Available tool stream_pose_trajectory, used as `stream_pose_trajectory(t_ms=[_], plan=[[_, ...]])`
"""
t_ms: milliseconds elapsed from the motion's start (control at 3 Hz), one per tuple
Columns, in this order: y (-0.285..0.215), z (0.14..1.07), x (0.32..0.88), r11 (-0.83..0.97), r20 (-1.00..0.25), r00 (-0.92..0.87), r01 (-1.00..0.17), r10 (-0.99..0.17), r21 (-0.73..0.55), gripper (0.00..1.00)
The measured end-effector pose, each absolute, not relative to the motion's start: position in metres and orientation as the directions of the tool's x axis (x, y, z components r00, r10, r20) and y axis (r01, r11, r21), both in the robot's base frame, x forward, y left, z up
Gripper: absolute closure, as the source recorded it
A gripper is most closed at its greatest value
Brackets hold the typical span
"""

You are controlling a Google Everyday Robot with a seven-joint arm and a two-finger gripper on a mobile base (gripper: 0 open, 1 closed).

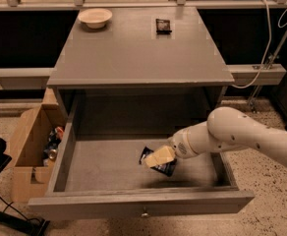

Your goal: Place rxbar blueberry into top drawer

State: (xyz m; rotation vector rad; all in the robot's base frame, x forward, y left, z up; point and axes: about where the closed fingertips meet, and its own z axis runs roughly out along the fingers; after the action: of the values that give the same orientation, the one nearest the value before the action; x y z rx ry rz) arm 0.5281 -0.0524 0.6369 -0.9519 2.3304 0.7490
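Observation:
The top drawer (65,156) is pulled open below the grey table, with a small round knob (144,213) on its front panel. My gripper (158,158) reaches into the drawer from the right, its white arm (242,134) over the drawer's right side. It is open over the rxbar blueberry (159,167), a dark navy wrapper that shows above and below the tan fingers (160,156). The bar is low in the drawer, right of centre; I cannot tell if it touches the floor.
A cream bowl (95,17) and a small black packet (162,25) lie on the table top (138,53). A brown cardboard box (28,151) with cans stands left of the drawer. A cable (271,38) hangs at the right.

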Motion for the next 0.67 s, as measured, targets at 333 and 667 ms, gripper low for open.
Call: stream_pose_trajectory(t_ms=[333, 667], plan=[[-0.052, 0.637, 0.528, 0.602, -0.63, -0.624, -0.742, -0.461, 0.295, 0.0], [-0.054, 0.654, 0.526, 0.572, -0.626, -0.601, -0.769, -0.497, 0.284, 0.0]])
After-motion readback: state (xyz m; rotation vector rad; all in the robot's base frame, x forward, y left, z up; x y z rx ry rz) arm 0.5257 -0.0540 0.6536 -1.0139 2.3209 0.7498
